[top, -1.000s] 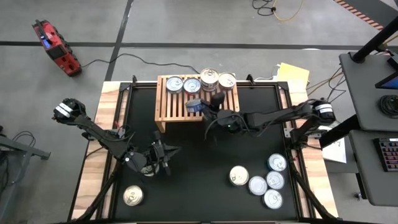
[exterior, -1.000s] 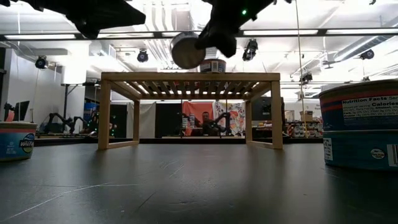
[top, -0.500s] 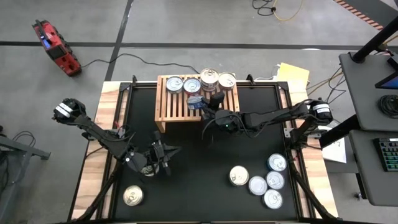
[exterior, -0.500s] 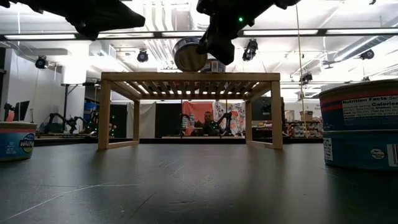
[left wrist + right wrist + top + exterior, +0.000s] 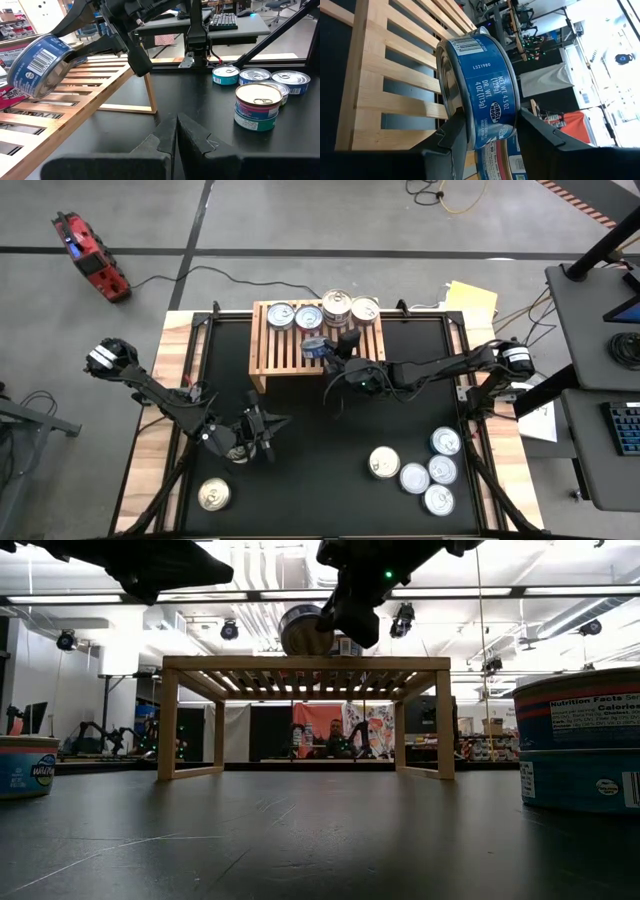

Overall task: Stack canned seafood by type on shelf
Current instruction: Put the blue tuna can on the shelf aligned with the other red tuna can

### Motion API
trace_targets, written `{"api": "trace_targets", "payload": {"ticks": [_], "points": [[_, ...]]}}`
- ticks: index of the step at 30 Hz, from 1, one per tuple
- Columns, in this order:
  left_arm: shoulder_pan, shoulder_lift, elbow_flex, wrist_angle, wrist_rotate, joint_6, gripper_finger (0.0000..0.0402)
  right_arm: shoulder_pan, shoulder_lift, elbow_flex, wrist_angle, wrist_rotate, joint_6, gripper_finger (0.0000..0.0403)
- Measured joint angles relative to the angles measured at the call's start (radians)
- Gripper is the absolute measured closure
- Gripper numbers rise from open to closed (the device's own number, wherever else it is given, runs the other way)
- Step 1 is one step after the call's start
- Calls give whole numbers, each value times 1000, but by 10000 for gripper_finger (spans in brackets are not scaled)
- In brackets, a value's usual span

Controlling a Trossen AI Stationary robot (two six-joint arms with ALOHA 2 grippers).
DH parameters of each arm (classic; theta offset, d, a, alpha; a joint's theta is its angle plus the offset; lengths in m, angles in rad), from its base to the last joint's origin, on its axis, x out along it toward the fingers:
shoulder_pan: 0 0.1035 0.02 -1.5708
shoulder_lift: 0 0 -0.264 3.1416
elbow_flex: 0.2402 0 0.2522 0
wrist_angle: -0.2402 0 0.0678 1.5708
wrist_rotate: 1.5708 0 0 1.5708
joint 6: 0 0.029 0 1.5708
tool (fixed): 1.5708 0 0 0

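Blue-labelled tin (image 5: 477, 92) clamped in my right gripper (image 5: 322, 348), tilted on edge just above the shelf (image 5: 275, 355) slats, near the cans (image 5: 322, 310) already placed. Placing step, I judge: next, level it and lower onto its matching type. Left gripper (image 5: 262, 430) waits closed over the table (image 5: 330, 470).

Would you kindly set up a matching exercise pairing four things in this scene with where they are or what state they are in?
Things:
1. right hand
2. left hand
3. blue-labelled tin
4. lone tin

States:
a. shut, high over the mat
b. on the mat, near left corner
c. over the shelf, gripping
d. held on its side

Pairs: 1-c, 2-a, 3-d, 4-b
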Motion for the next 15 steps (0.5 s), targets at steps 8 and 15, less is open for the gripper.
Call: {"api": "trace_targets", "payload": {"ticks": [8, 15], "points": [[0, 0, -1, 2, 0, 0, 401, 0, 0, -1, -35, -3, 18, 260], [0, 0, -1, 1, 0, 0, 401, 0, 0, -1, -57, -54, 51, 237]]}}
